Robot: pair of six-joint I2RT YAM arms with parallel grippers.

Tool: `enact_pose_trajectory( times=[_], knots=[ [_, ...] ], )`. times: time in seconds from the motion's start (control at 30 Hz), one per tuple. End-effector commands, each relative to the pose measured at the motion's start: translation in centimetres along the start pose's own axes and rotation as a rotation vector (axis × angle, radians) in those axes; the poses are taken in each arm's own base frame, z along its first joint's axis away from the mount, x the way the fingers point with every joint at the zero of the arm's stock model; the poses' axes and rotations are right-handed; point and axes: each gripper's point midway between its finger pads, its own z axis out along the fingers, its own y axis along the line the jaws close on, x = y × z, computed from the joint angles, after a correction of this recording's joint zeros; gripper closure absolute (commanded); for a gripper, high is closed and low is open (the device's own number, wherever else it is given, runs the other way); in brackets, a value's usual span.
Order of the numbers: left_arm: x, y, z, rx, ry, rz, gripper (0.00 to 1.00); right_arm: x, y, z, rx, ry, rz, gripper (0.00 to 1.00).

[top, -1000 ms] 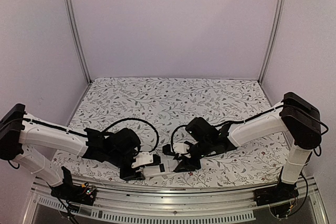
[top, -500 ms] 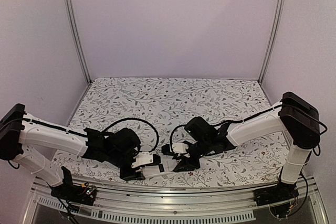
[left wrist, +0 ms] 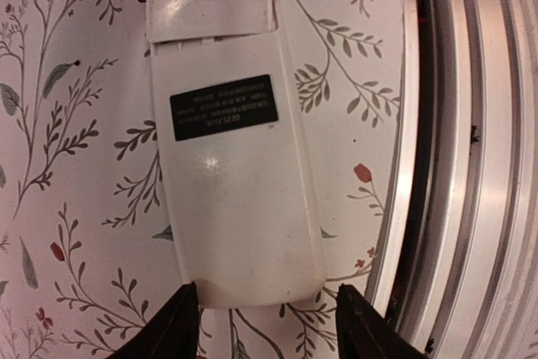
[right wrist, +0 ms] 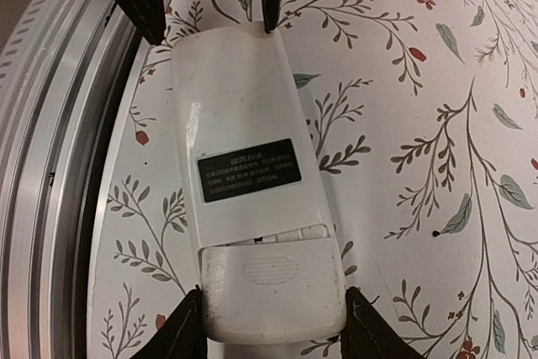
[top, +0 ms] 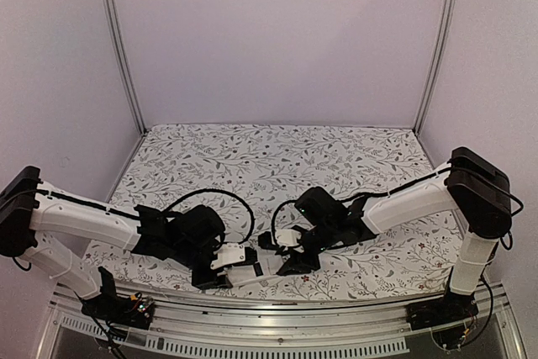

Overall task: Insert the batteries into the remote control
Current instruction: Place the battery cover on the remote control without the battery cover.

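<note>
Little has moved since the earlier frames: the right arm's elbow has drifted slightly leftward, while both hands and the object between them keep their places.

Left: the left hand (left wrist: 265, 296) is roughly half open, its two black fingers closed against the rounded plain end of the small flat white plastic remote control (left wrist: 231, 191).

Centre: this remote lies back-up on the floral-patterned cloth counter (right wrist: 420, 124), near its front edge and just beside the grey metal rail (left wrist: 471, 166). A black rectangular label (right wrist: 248, 170) sits mid-back.

Right: the right hand (right wrist: 271, 296), also about half open, clasps the opposite end by its sides, across the ribbed white battery cover (right wrist: 269, 279). The cover is still seated, though its seam shows a narrow gap. No batteries appear in any view.

Judged step: removing the cover. The left hand should act purely as a clamp, pinning the body flat. The right hand should draw the cover straight along the remote's long axis, away from the label, without lifting or twisting. Too hard a squeeze across the cover could bind it in its rails. A light grip is therefore preferable.
</note>
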Motion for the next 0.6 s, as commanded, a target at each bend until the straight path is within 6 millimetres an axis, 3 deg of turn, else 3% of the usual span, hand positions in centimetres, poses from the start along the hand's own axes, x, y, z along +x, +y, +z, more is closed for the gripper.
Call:
enact_pose_trajectory(
  times=[0.0,0.57],
  knots=[
    [-0.48,0.32,-0.59,-0.006,-0.013,0.002,0.45,0.07,0.06,0.74,-0.014,0.011,-0.037,0.51],
    [-0.43,0.35,-0.69,-0.009,-0.013,0.005,0.44,-0.44,-0.54,0.09,-0.021,-0.005,-0.068,0.49]
  ],
)
